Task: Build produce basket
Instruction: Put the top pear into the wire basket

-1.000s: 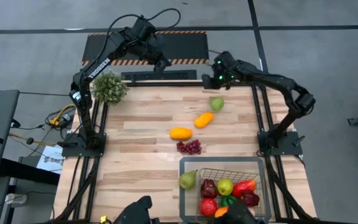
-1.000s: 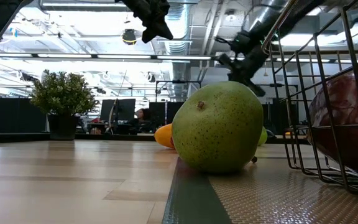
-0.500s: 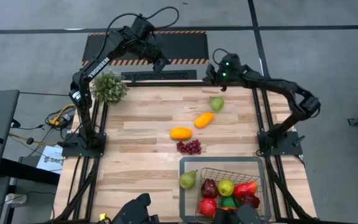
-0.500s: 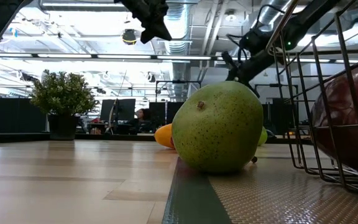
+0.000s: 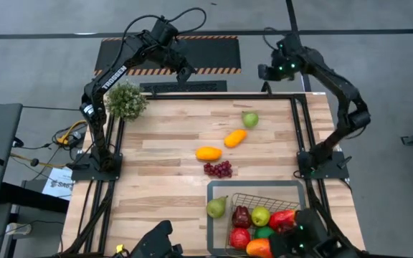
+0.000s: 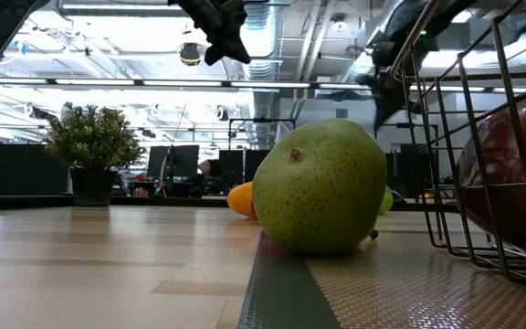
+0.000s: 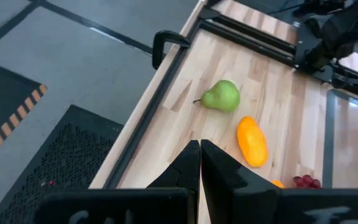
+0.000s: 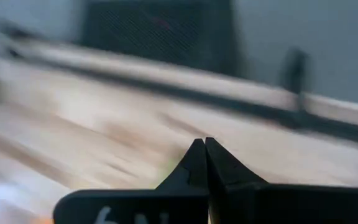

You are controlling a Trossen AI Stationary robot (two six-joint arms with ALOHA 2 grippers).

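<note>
The wire basket (image 5: pixel 257 186) stands at the table's near right and holds several red, green and orange produce pieces (image 5: pixel 262 222). A large green pear (image 5: pixel 216 207) (image 6: pixel 322 187) rests on the grey border of the mat under the basket. Loose on the wood lie a small green pear (image 5: pixel 249 119) (image 7: pixel 221 96), an orange piece (image 5: pixel 235 137) (image 7: pixel 252 141), a yellow-orange piece (image 5: pixel 208 153) and a purple grape bunch (image 5: pixel 218 169). My left gripper (image 5: pixel 191 74) (image 7: pixel 199 155) hangs shut beyond the table's far edge. My right gripper (image 5: pixel 265 82) (image 8: pixel 204 149) is shut too, high over the far edge, right of the small pear.
A bushy green potted plant (image 5: pixel 126 100) (image 6: pixel 92 146) stands at the far left corner. A black mat (image 5: pixel 214 54) lies beyond the far edge. Bare wood spreads over the table's left half.
My right gripper has risen from just above the small green pear and swung toward the table's far right, out over the far edge, turning as it went. It has stayed shut. The produce has kept its place.
</note>
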